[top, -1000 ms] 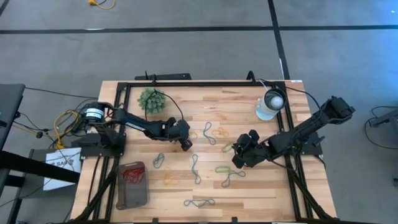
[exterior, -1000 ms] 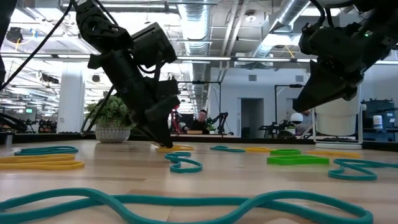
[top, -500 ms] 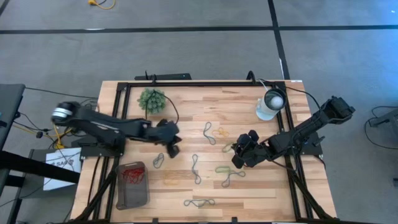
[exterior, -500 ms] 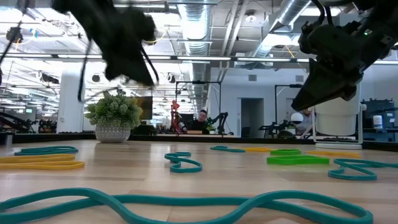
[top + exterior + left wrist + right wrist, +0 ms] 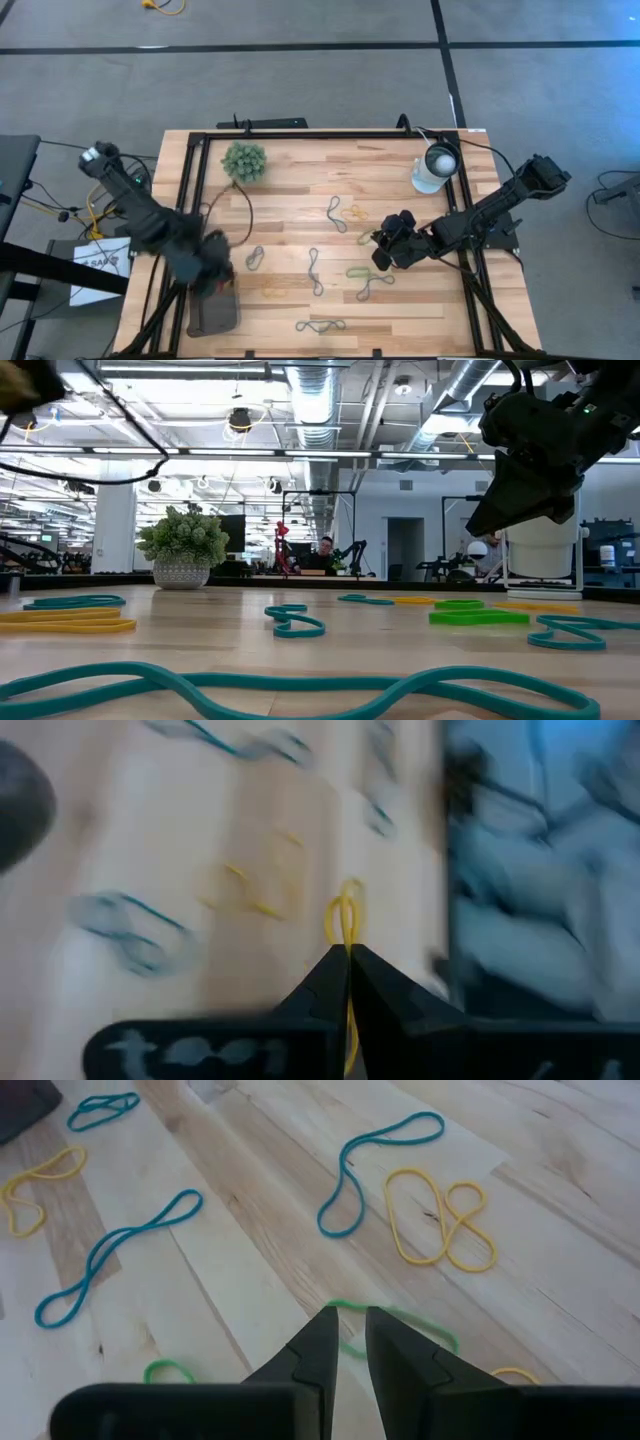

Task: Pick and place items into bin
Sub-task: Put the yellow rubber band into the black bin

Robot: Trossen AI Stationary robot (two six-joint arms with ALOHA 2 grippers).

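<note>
The left gripper hangs over the bin near the tabletop's front-left corner, and its fingers are pressed together on a yellow rubber band whose loop sticks out past the tips in the left wrist view. The bin, a shallow dark grey tray, lies at the table's left edge close to the front, partly covered by the left arm in the high view. The right gripper sits low over the right half of the tabletop, its fingers a narrow slit apart with nothing visible between them; a green band lies on the wood just past the tips. More loops remain scattered across the middle of the table: a blue-grey band beside a yellow one toward the back, another blue-grey band at the centre, one nearer the left, and one by the front edge. A fuzzy green plant stands near the back-left corner and a white round lamp-like object near the back-right corner.
</note>
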